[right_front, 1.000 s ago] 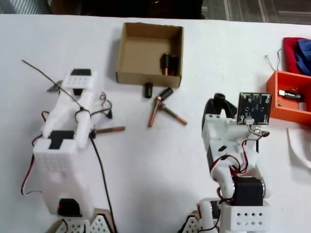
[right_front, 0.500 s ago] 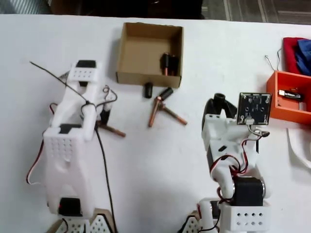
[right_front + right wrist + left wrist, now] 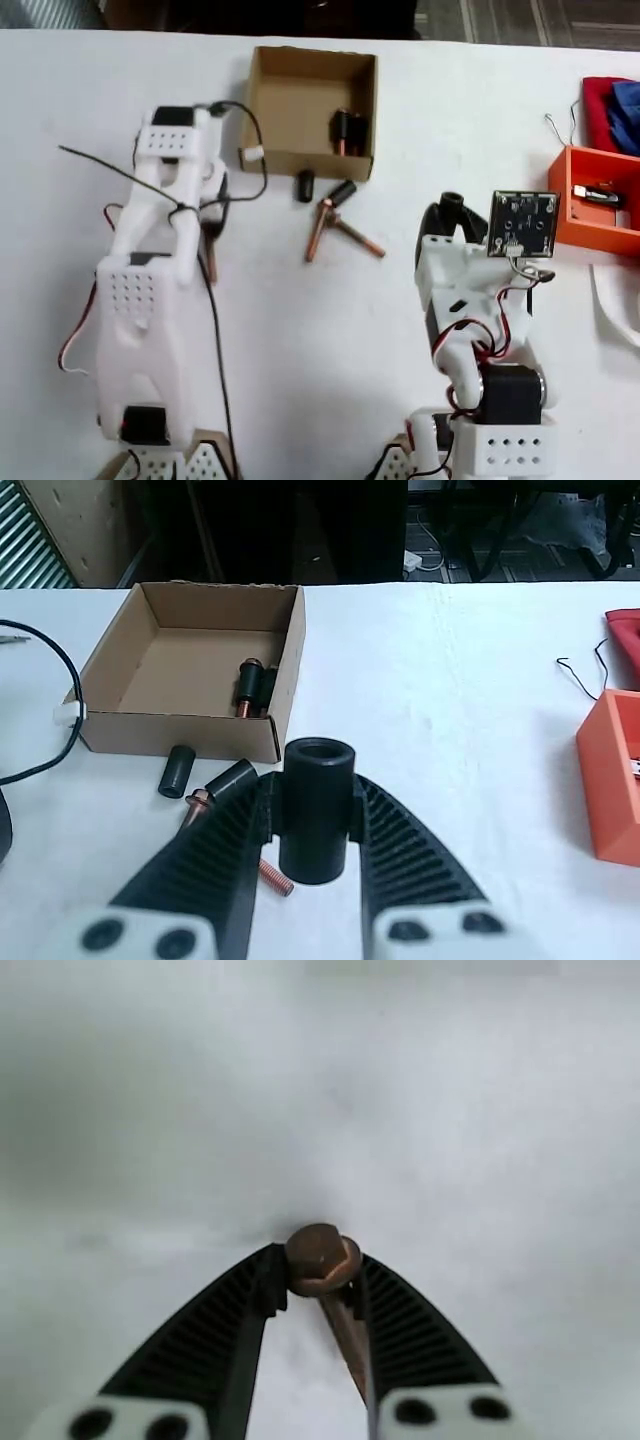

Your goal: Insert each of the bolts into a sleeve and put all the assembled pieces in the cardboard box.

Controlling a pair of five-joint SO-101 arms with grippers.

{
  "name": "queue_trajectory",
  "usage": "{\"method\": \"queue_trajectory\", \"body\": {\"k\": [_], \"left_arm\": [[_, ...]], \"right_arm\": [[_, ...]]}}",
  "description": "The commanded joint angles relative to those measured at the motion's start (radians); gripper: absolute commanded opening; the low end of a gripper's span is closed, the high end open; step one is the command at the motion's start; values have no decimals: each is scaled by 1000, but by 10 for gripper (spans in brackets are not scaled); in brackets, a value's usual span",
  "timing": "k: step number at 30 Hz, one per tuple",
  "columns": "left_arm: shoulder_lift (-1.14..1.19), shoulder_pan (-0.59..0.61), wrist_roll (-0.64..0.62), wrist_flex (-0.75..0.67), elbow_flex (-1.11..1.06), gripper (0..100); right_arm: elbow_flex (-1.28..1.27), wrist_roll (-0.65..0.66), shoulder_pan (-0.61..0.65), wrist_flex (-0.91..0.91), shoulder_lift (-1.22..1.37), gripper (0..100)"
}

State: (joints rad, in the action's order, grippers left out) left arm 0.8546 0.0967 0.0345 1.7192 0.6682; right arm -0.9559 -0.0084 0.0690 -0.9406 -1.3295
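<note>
The left claw [image 3: 318, 1266] is pinching a copper bolt [image 3: 322, 1258], seemingly by its head, beside the cardboard box [image 3: 300, 160]. The right claw [image 3: 313, 788] is clamping a black sleeve [image 3: 318, 825]. More sleeves [image 3: 305, 185] and bolts [image 3: 316, 232] are lying just before the box.

My ribbed fingers [image 3: 235, 1330] are black. The bolt [image 3: 322, 1257] is copper, the sleeve [image 3: 317, 800] black, the cardboard box [image 3: 180, 735] plain brown, the table [image 3: 300, 380] white, the bin [image 3: 590, 215] orange.

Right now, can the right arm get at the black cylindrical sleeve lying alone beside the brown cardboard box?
Probably not to grasp it: the way to the lone sleeve over the white table looks free, but the right gripper's fingers are shut on another black cylindrical sleeve.
</note>
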Motion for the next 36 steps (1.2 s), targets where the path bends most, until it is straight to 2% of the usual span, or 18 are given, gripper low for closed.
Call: {"method": "queue_trajectory", "body": {"k": [1, 7, 14, 20, 23, 28, 32, 36], "left_arm": [[23, 11, 41, 54, 39, 102], [20, 5, 11, 57, 45, 129], [-183, 9, -3, 63, 13, 127], [-347, 3, -184, 37, -185, 127], [-365, 3, -264, -35, -269, 129], [-336, 3, -232, -160, -361, 133], [-296, 3, -235, -163, -366, 176], [-281, 9, -249, -163, -371, 164]], "right_arm": [[9, -8, -7, 4, -16, 23], [9, -8, -7, 4, -16, 23], [9, -8, -7, 4, -16, 23], [9, -8, -7, 4, -16, 23], [9, -8, -7, 4, -16, 23], [9, -8, -7, 4, -16, 23], [9, -8, -7, 4, -16, 23], [9, -8, -7, 4, -16, 23]]}}
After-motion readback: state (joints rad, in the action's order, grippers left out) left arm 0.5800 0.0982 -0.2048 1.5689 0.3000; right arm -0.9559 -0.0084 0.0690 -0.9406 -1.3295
